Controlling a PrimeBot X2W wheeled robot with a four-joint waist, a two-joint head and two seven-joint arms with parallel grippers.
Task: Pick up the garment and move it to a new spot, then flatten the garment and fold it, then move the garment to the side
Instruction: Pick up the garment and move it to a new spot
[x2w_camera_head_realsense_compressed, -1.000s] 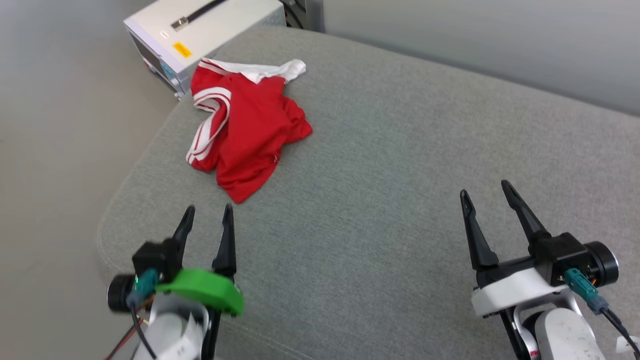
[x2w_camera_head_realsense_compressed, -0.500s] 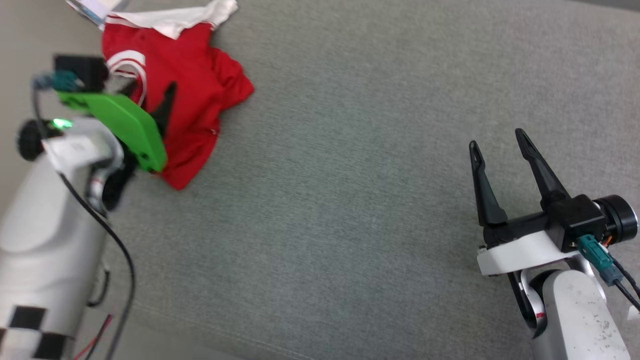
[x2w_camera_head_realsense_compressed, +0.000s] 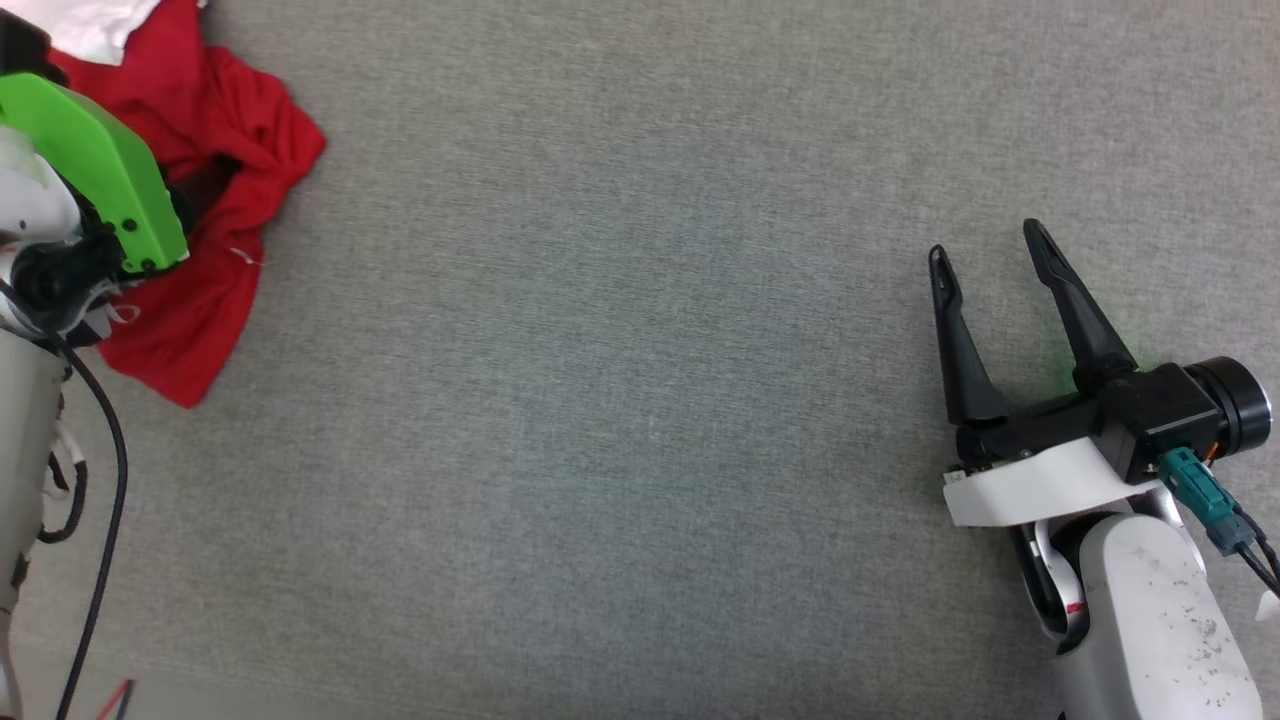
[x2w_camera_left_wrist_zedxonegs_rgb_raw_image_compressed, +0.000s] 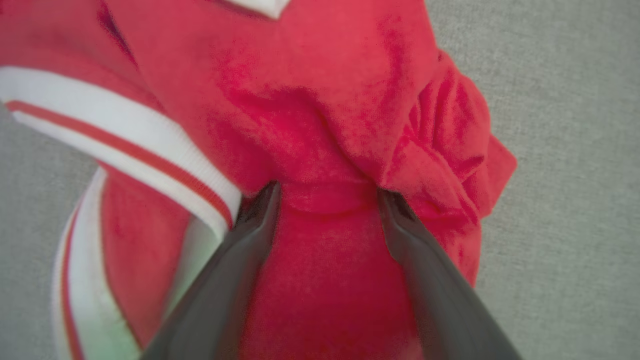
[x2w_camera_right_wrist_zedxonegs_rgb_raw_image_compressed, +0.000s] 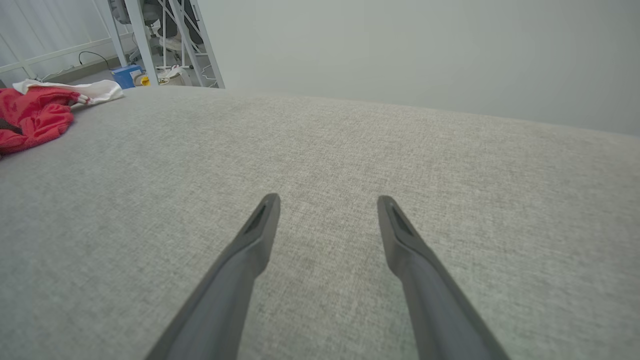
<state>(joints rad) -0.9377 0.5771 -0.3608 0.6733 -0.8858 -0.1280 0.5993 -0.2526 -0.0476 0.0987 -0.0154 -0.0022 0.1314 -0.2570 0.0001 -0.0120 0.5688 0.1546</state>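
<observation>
The garment (x2w_camera_head_realsense_compressed: 240, 160) is lying crumpled on the grey cushion (x2w_camera_head_realsense_compressed: 640, 400), at the upper left corner of the head view. The left gripper (x2w_camera_left_wrist_zedxonegs_rgb_raw_image_compressed: 327, 192) is standing open on it, and its fingertips are pressing into the red cloth, with a fold between them (not pinched, the jaws are wide apart). The right gripper (x2w_camera_head_realsense_compressed: 983, 240) is also standing open, well apart from the garment, holding nothing.

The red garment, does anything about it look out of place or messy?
Yes. The garment lies crumpled in a heap at the far left of the grey cushion, its striped trim twisted and folds bunched inside the open left gripper. No tear shows.
</observation>
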